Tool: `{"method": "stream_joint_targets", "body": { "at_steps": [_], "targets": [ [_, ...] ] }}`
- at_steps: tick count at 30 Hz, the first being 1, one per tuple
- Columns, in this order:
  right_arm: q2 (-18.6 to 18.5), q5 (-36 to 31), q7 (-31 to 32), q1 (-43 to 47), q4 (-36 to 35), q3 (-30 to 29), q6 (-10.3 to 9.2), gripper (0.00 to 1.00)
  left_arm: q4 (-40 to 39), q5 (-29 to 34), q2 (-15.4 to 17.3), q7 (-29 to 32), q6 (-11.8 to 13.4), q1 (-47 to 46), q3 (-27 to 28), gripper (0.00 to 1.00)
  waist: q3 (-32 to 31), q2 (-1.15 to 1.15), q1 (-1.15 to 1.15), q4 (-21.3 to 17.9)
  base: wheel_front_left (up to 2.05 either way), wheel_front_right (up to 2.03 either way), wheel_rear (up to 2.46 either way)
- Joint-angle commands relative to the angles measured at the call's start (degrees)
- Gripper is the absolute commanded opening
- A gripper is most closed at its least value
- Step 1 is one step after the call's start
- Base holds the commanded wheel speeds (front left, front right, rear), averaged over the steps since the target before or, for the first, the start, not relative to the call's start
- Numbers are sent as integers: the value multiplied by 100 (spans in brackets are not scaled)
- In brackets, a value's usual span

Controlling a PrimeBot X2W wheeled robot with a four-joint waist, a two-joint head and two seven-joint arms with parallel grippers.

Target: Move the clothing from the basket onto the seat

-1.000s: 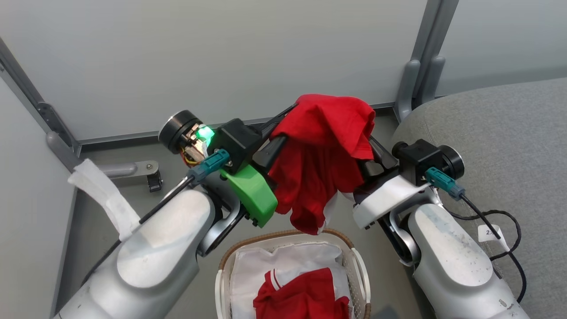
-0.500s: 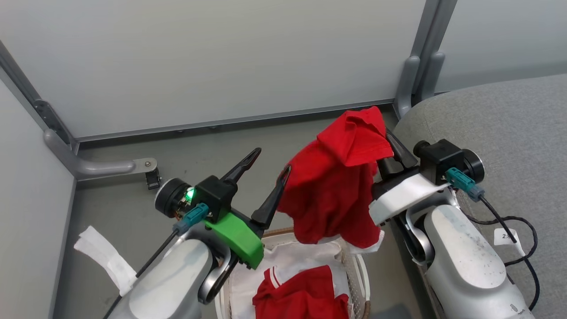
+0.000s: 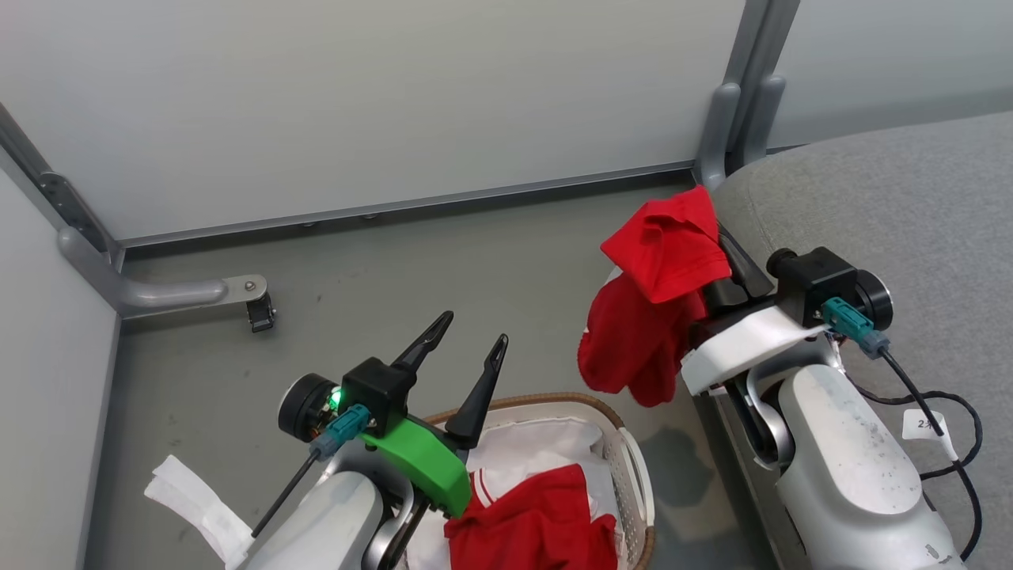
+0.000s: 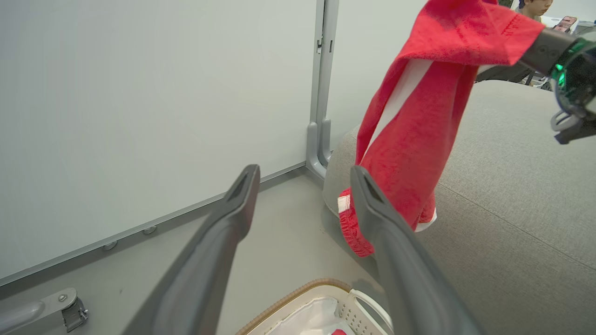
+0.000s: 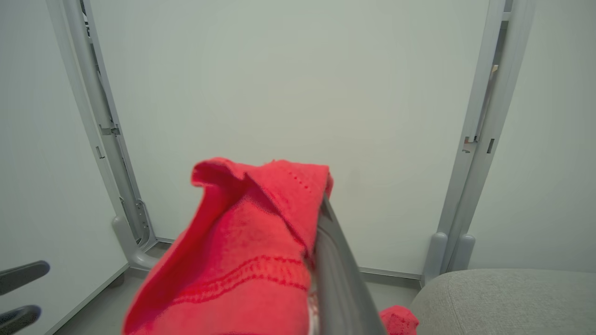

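Nearest, the basket (image 3: 625, 467) stands on the floor (image 3: 396, 277), with one red garment (image 3: 538, 522) lying in it on a white liner (image 3: 538, 443). Above its left rim the left fingers (image 3: 481, 388) are spread wide apart and empty. Farther off, the right fingers (image 3: 740, 273) are closed on a second red garment (image 3: 649, 317), which hangs in the air just beside the rounded corner of the grey seat (image 3: 886, 206). A pale wall panel (image 3: 396, 103) stands behind.

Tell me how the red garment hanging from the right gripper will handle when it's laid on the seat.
Likely floppy: the red garment drapes in loose folds from the shut right gripper. Probably light, since one pinch carries it all. It should slump into a heap on the seat, not slide or roll.
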Motion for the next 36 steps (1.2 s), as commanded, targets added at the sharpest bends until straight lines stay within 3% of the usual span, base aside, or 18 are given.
{"method": "stream_joint_targets", "body": {
  "at_steps": [1,9,19,25,30,36],
  "targets": [
    [-23,-58,-28,42,-8,-49,-6,0,-6,79,-16,-17,-20,89,59,100,50,0,0,-67,0,0,0],
    [-22,-218,-28,-122,-55,-295,-6,0,-8,343,-179,-12,-100,117,216,100,275,0,0,-520,0,0,0],
    [-18,-408,-28,-140,-149,-841,-6,0,6,598,-244,-12,-179,-95,305,100,769,0,0,-1611,0,0,0],
    [-16,-420,-28,13,-228,-1302,-6,0,59,674,-248,-13,-213,-230,214,100,995,0,0,-2048,0,0,0],
    [-15,-462,-28,102,-251,-1515,-6,0,98,708,-196,-13,-220,-300,157,100,1130,0,0,-2187,0,0,0],
    [-19,-518,-28,-50,-239,-1595,-6,0,78,730,-226,-13,-230,-419,49,100,1322,0,0,-2086,0,0,0]
  ]
}}
